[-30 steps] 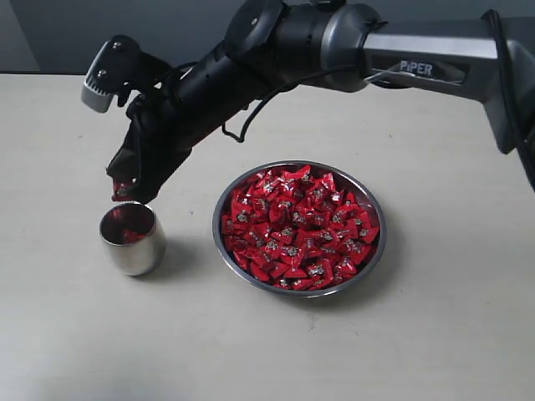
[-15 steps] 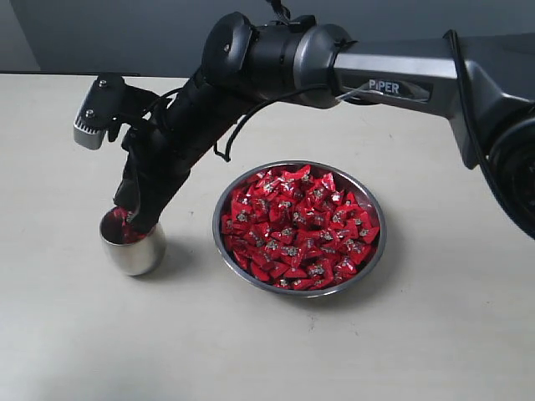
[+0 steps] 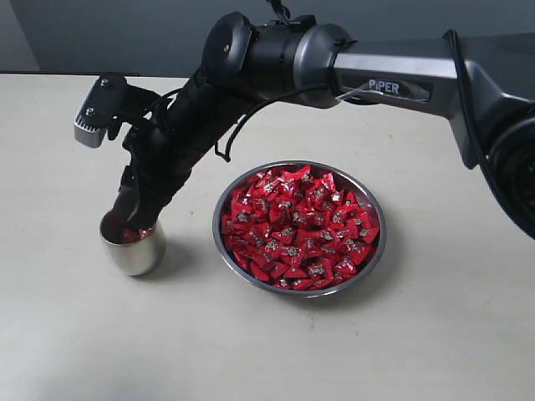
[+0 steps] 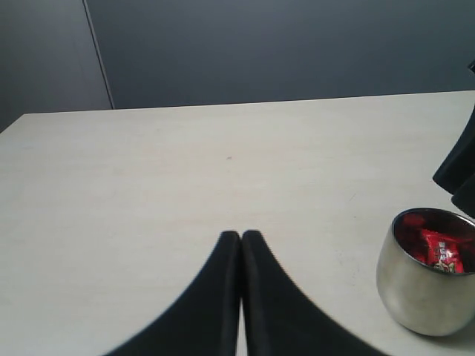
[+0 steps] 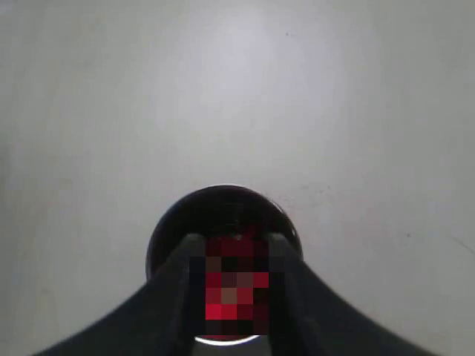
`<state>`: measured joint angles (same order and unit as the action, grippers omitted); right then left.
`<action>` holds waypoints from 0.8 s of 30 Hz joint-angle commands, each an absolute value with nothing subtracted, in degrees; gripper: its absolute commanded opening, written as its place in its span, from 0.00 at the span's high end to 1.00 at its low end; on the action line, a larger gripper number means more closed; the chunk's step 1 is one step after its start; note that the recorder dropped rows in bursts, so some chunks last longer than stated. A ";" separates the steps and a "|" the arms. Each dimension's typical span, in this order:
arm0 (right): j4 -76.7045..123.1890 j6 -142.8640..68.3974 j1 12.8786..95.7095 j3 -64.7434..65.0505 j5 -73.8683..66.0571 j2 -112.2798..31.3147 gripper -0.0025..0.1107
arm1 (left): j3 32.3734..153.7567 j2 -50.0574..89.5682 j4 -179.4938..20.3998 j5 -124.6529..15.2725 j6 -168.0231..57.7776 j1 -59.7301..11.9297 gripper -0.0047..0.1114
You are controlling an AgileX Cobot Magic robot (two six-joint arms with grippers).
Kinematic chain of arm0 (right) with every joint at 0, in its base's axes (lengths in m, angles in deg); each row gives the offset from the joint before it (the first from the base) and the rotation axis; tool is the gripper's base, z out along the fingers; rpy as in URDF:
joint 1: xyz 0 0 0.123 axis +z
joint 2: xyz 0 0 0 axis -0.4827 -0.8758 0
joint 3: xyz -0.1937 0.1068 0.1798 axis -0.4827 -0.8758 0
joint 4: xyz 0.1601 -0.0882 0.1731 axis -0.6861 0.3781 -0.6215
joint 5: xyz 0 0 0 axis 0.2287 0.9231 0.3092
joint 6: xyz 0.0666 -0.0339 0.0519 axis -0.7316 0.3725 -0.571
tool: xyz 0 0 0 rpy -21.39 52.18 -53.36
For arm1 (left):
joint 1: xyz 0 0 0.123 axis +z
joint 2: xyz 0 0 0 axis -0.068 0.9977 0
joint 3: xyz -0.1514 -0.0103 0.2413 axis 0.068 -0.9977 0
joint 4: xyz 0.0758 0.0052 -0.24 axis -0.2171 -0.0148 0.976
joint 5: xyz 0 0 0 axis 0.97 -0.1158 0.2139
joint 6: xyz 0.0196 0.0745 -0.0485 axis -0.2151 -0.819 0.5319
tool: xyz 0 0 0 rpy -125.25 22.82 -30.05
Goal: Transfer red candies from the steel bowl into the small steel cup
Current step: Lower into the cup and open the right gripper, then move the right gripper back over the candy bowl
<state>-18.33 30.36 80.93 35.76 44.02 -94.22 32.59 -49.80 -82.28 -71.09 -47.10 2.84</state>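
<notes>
**Right end effector spread over the mouth of the cup**

In the exterior view the right arm (image 3: 276,50) reaches across the middle and slants down to the left side of the desk (image 3: 418,351). Its right end effector (image 3: 134,224) has its tips right at the mouth of the small steel cup (image 3: 134,249). The right wrist view looks straight down on this. The two dark fingers (image 5: 185,278) stand clearly apart over the round opening of the cup (image 5: 223,208). Something red shows between them, but that patch is too blurred to tell whether it is gripped or lying in the cup.

The cup stands upright on the desk, to the left of the steel bowl (image 3: 301,293) in the exterior view. The two are near each other but not touching, with a strip of bare desk between them. The bowl is heaped almost to its rim with red candies (image 3: 297,225). The left wrist view shows a few more red candies (image 4: 438,248) lying inside the cup (image 4: 415,285).

The left end effector (image 4: 241,236) shows only in its own wrist view. Its fingers are pressed together with nothing between them, above bare desk and off to one side of the cup
</notes>
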 commanded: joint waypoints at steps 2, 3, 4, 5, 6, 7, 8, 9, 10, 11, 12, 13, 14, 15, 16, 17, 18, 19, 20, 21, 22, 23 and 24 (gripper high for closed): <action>-18.59 28.94 80.94 36.07 43.48 -93.77 0.58 | 32.37 -50.06 -82.12 -70.98 -46.99 2.87 0.96; -18.59 28.84 80.94 36.07 43.48 -93.77 0.58 | 32.37 -50.06 -82.12 -70.98 -46.99 2.87 0.96; -18.24 28.54 80.94 36.07 43.48 -93.65 0.58 | 32.37 -50.06 -82.12 -70.98 -46.99 2.87 0.96; -17.59 27.40 80.94 36.07 43.35 -93.57 0.58 | 32.37 -50.06 -82.12 -70.98 -46.99 2.87 0.96; -16.93 26.22 80.94 36.07 43.35 -93.44 0.58 | 32.37 -50.06 -82.12 -70.98 -46.99 2.87 0.96; -16.06 24.68 80.83 36.07 43.24 -93.31 0.58 | 32.37 -50.06 -82.12 -70.98 -46.99 2.87 0.96; -14.56 22.40 80.83 36.07 42.98 -93.06 0.59 | 32.37 -50.06 -82.12 -70.98 -46.99 2.87 0.96; -12.59 19.70 80.83 36.07 42.51 -92.92 0.60 | 32.37 -50.06 -82.12 -70.98 -46.99 2.87 0.96; -10.95 17.82 80.83 36.07 42.25 -92.48 0.64 | 32.37 -50.06 -82.12 -70.98 -46.99 2.87 0.96; -10.00 17.35 80.83 36.07 42.25 -92.23 0.71 | 32.37 -50.06 -82.12 -70.98 -46.99 2.87 0.96; -9.70 17.35 80.83 36.07 42.25 -91.93 0.79 | 32.37 -50.06 -82.12 -70.98 -46.99 2.87 0.96; -9.25 17.35 80.83 36.07 42.13 -91.67 0.88 | 32.37 -50.06 -82.12 -70.98 -46.99 2.87 0.96; -9.13 17.35 80.83 36.07 42.03 -91.42 0.97 | 32.37 -50.06 -82.12 -70.98 -46.99 2.87 0.96; -9.38 17.35 80.83 36.07 41.72 -91.31 0.98 | 32.37 -50.06 -82.12 -70.98 -46.99 2.87 0.96; -9.38 17.35 80.83 36.07 41.72 -91.20 0.97 | 32.37 -50.06 -82.12 -70.98 -46.99 2.87 0.96; -9.65 17.35 80.83 36.07 41.72 -91.06 0.98 | 32.37 -50.06 -82.12 -70.98 -46.99 2.87 0.96; -9.65 17.35 80.83 36.07 41.72 -91.06 0.98 | 32.37 -50.06 -82.12 -70.98 -46.99 2.87 0.96; -9.65 17.18 80.83 36.07 41.72 -91.06 0.98 | 32.37 -50.06 -82.12 -70.98 -46.99 2.87 0.96; -9.65 16.20 80.83 36.07 41.58 -91.06 0.98 | 32.37 -50.06 -82.12 -70.98 -46.99 2.87 0.96; -9.65 15.31 80.83 36.07 41.32 -91.06 0.99 | 32.37 -50.06 -82.12 -70.98 -46.99 2.87 0.96; -9.65 13.77 80.83 36.07 40.55 -90.98 0.98 | 32.37 -50.06 -82.12 -70.98 -46.99 2.87 0.96; -9.65 13.01 80.56 36.07 40.32 -90.93 0.98 | 32.37 -50.06 -82.12 -70.98 -46.99 2.87 0.96; -11.01 12.09 79.48 35.94 40.05 -90.52 0.98 | 32.37 -50.06 -82.12 -70.98 -46.99 2.87 0.96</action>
